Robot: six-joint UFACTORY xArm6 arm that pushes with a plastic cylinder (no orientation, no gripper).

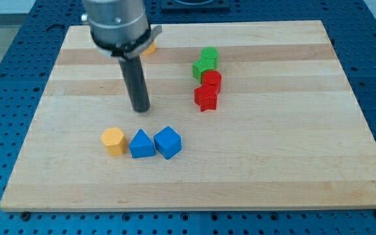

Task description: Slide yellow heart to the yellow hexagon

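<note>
The yellow hexagon (114, 141) lies on the wooden board (292, 143) at the view's lower left. A yellow block (150, 47), mostly hidden behind the arm, sits near the view's top; its shape cannot be made out. My tip (140, 108) rests on the board, below that yellow block and above and to the right of the yellow hexagon, touching neither.
A blue triangle (141, 144) and a blue block (168, 142) lie in a row right of the hexagon. Two green blocks (205, 62) and two red blocks (208, 90) form a column to the right of my tip.
</note>
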